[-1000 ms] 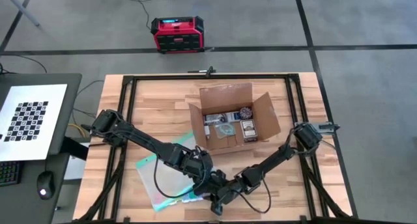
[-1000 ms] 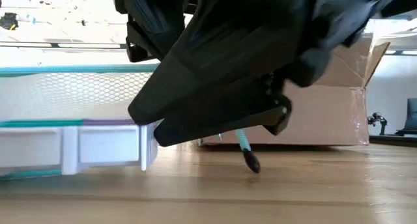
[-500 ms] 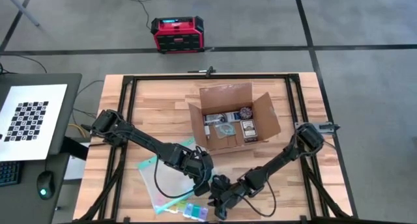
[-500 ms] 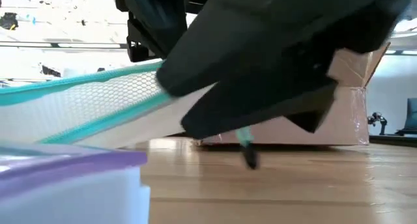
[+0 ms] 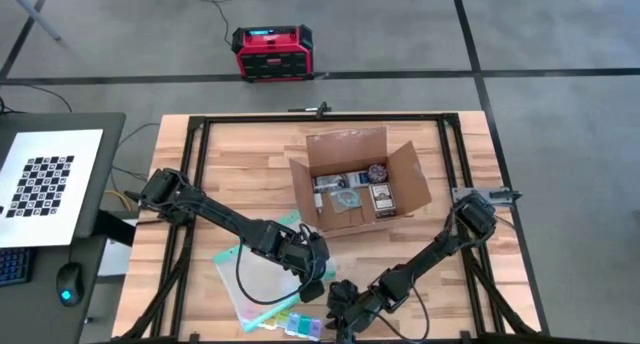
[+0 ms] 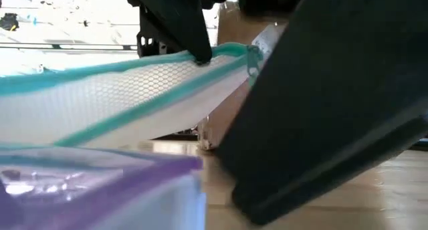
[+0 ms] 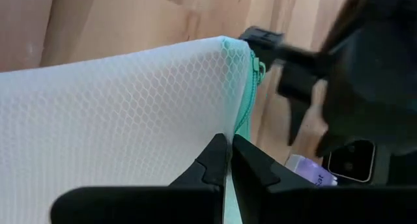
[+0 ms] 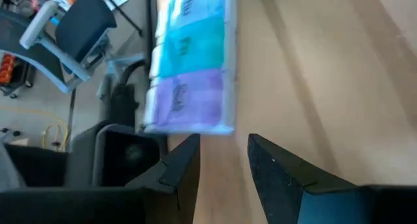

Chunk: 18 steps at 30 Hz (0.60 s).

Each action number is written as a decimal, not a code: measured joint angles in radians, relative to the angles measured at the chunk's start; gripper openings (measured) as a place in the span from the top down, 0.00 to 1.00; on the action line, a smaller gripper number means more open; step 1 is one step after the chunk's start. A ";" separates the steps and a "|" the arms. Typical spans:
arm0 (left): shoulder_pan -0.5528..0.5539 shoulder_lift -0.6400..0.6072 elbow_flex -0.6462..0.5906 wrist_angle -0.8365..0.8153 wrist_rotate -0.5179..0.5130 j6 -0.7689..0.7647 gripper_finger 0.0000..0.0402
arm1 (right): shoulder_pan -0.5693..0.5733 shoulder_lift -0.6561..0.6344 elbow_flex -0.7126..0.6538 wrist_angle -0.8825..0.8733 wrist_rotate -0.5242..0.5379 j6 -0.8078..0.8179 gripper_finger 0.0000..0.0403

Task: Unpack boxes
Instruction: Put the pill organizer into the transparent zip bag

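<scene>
Left gripper (image 7: 228,160) clamped on the mesh pouch (image 7: 117,113); right gripper (image 8: 225,160) apart, empty. Risks nudging the pill box (image 5: 300,327) off the table's (image 5: 240,164) front edge.

Brown cardboard box (image 5: 358,184) — flaps open, mid-table

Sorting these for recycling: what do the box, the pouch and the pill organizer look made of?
Box: brown corrugated cardboard, matte, with glossy tape. Pouch: soft translucent plastic with honeycomb mesh, teal-edged. Pill organizer: probably hard translucent plastic in blue, teal and purple sections.
</scene>
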 joint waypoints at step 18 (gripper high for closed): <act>0.028 -0.005 0.012 -0.174 -0.021 0.181 0.72 | 0.000 0.016 0.002 0.012 0.003 -0.031 0.70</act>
